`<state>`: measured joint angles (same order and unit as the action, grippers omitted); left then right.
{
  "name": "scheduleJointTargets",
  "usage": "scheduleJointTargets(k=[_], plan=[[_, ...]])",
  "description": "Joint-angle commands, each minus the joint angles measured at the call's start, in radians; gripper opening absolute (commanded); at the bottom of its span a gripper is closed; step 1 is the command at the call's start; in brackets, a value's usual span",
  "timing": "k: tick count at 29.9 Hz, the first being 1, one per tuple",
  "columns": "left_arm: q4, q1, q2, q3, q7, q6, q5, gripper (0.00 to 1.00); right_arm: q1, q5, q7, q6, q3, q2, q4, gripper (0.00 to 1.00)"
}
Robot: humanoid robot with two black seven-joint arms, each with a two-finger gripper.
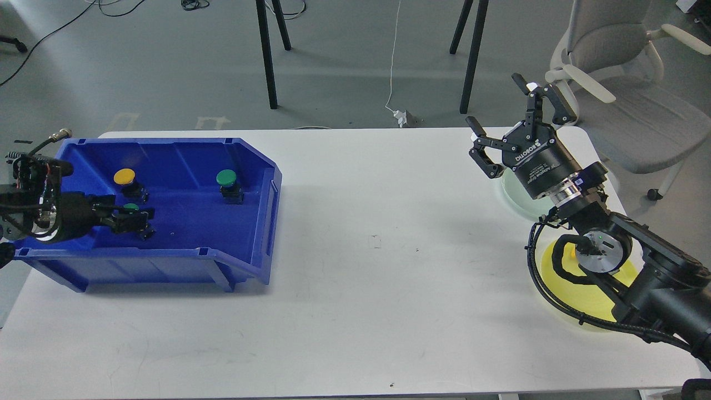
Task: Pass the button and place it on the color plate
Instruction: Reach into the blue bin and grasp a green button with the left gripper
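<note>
A blue bin (266,183) at the table's left holds a yellow-capped button (124,176) and a green-capped button (226,178), both upright. My left gripper (132,219) reaches into the bin from the left, below the yellow button. A small second green cap (131,207) shows at its fingertips; I cannot tell whether the dark fingers hold it. My right gripper (494,101) is open and empty, raised above the table's far right. A pale green plate (512,191) and a yellow plate (577,291) lie under my right arm, partly hidden.
A grey office chair (622,105) stands behind the table's right corner. Black stand legs (266,61) and a white cable (393,61) are on the floor behind. The white table (377,266) stretches between bin and plates.
</note>
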<state>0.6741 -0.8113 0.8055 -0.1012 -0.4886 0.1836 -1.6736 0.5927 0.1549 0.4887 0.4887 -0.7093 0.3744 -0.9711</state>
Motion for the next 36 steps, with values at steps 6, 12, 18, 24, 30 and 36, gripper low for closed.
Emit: scheduleJointTargets(k=[6, 12, 18, 24, 30, 36], plan=[[-0.002, 0.009, -0.009, 0.0, 0.0, 0.01, 0.0, 0.85, -0.01, 0.0, 0.0, 0.0, 0.001, 0.0, -0.001, 0.97], [-0.013, 0.009, -0.012, 0.0, 0.0, 0.01, -0.002, 0.8, -0.01, 0.0, 0.0, 0.0, -0.001, 0.001, -0.001, 0.97], [-0.015, 0.007, -0.014, 0.0, 0.0, 0.01, 0.0, 0.76, -0.011, 0.0, 0.0, 0.0, -0.002, 0.001, -0.001, 0.97], [-0.016, 0.007, -0.015, 0.0, 0.0, 0.01, 0.0, 0.73, -0.011, 0.0, 0.0, 0.0, -0.003, 0.001, 0.0, 0.97], [-0.033, 0.006, -0.019, 0.0, 0.0, 0.008, 0.0, 0.69, -0.011, 0.0, 0.0, 0.0, -0.003, 0.001, 0.0, 0.97], [-0.064, 0.007, -0.04, 0.0, 0.0, 0.004, -0.002, 0.65, -0.01, 0.0, 0.0, 0.0, -0.004, 0.001, 0.0, 0.97]])
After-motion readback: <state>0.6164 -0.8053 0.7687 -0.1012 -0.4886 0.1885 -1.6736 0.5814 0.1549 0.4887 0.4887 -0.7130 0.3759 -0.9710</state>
